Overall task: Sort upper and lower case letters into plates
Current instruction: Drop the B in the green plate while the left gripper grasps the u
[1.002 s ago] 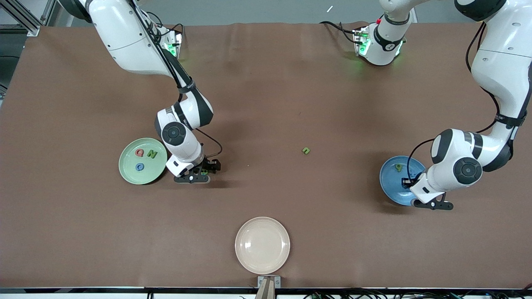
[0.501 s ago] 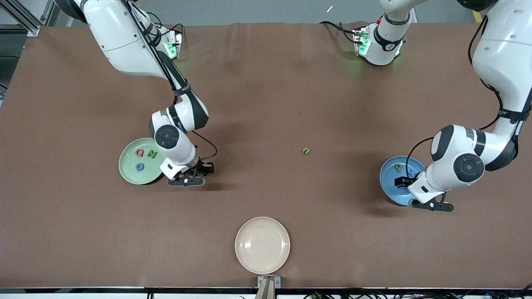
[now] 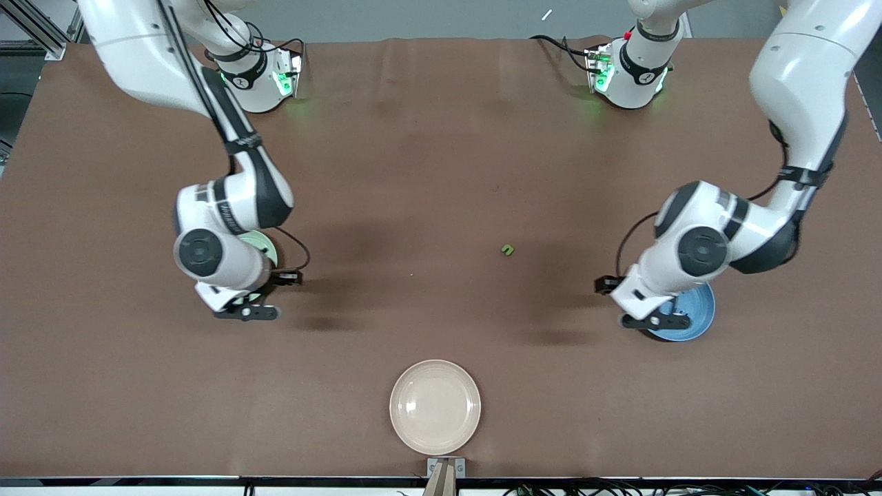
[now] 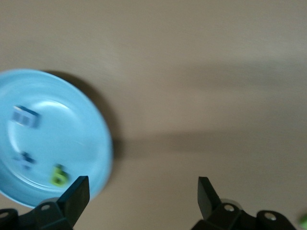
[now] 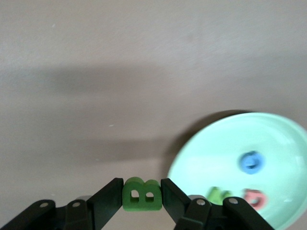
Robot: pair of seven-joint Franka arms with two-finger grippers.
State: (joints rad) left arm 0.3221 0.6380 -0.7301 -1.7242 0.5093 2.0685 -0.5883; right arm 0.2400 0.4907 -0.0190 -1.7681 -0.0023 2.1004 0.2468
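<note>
Both arms have shifted since a second ago: the right arm has swung toward its own end of the table, so its wrist now covers most of the green plate (image 3: 267,245), and the left arm has swung inward, hiding most of the blue plate (image 3: 697,314). In the right wrist view the right gripper (image 5: 142,197) is clamped on a green letter B (image 5: 141,195), carried in the air just beside the green plate's rim, over bare table and not yet over the plate, where a blue, a green and a red letter (image 5: 251,161) already lie. The left gripper (image 4: 143,191) hangs with its fingers spread and nothing between them, over the table just beside the blue plate, which holds a yellow-green letter (image 4: 58,175) and two blue ones. One small green letter (image 3: 508,250) lies alone mid-table, between the two arms and well apart from both plates. A beige plate (image 3: 435,406) sits unused near the front camera. The main risk I see is a release too soon: with the B at the rim's outside, letting go now would likely drop it on the table or bounce it off the edge. The left gripper, swinging toward the stray letter, is high enough to stay clear of the blue plate's rim.
</note>
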